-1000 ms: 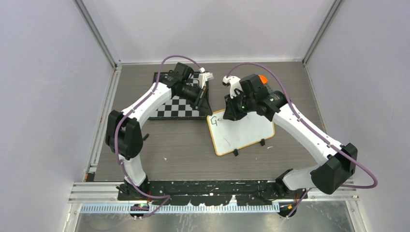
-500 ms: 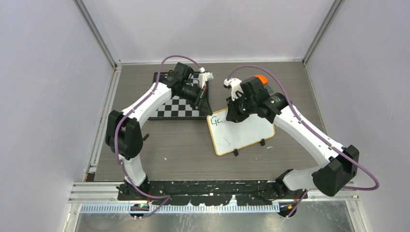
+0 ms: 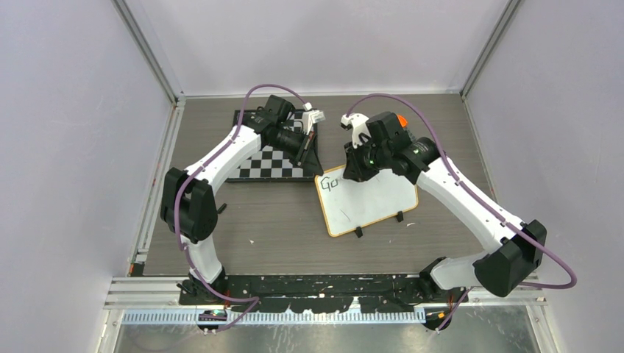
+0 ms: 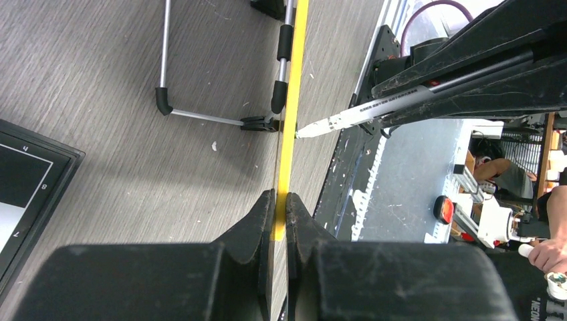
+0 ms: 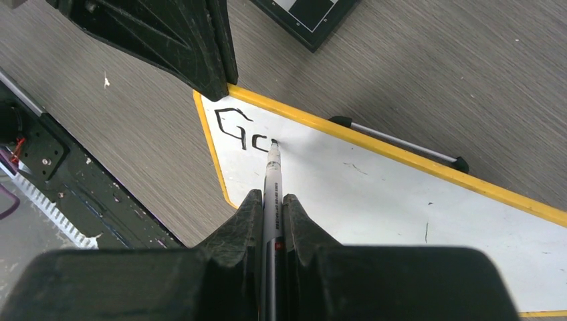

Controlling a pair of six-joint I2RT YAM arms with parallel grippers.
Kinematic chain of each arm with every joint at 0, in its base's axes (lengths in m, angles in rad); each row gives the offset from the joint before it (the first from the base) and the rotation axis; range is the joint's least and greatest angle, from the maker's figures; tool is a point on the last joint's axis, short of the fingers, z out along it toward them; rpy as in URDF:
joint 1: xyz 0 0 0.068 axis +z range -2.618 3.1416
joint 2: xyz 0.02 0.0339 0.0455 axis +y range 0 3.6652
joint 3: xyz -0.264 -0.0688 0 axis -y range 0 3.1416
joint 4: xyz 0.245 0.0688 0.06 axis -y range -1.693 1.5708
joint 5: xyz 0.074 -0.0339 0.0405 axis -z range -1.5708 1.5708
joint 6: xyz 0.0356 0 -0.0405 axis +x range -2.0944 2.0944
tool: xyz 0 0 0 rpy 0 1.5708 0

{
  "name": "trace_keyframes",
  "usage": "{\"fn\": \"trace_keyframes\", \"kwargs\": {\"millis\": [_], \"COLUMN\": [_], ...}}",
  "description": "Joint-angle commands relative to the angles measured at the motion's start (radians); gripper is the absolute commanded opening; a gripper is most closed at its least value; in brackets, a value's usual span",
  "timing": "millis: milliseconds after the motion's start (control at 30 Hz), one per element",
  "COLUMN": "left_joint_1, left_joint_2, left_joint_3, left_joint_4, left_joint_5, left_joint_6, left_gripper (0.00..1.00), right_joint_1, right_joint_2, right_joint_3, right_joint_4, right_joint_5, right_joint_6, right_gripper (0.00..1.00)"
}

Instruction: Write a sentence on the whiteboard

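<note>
The chessboard (image 3: 276, 163) at the left has not shifted, and the left claw (image 4: 281, 200) stays pinched shut on the yellow rim of the board (image 3: 375, 202), at its far-left corner just beside the chessboard. The board stands propped above the table (image 3: 243, 220) at centre, turned a little askew, where it was a second ago. What has changed is the writing (image 3: 329, 184): a lone "G" with a stub beside it has grown into an open curve and now, seen from above, into a closed "o", so it reads "Go". The right claw (image 5: 271, 200), closed tight on the pen (image 5: 273, 175), has swung slightly round as that letter was formed. I judge the sentence barely begun, with nearly all the white face still blank. As for what cannot be read: from above the right wrist covers the pen tip and the board's far edge; the left wrist camera sees the board edge-on, so no writing shows there. In the right wrist view the tip sits over the spot where the "o" closes, hiding that join, and the board's right end is cut off by the frame.
</note>
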Motion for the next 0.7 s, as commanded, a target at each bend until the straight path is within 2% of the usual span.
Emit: {"fn": "trace_keyframes", "kwargs": {"millis": [0, 433, 667], "left_joint_1": [-0.019, -0.019, -0.02], "left_joint_2": [-0.02, -0.023, -0.019], "left_joint_3": [-0.007, -0.017, -0.013], "left_joint_4": [-0.009, -0.006, -0.004], "left_joint_5": [0.014, 0.006, 0.009], "left_joint_6": [-0.001, 0.0, -0.006], "left_gripper": [0.0, 0.0, 0.0], "right_joint_1": [0.003, -0.023, -0.056], "right_joint_2": [0.014, -0.049, -0.079], "right_joint_3": [0.045, 0.015, -0.013], "right_joint_4": [0.058, 0.026, 0.007], "right_joint_5": [-0.008, -0.092, -0.053], "right_joint_6": [0.01, -0.018, -0.026], "right_gripper": [0.0, 0.0, 0.0]}}
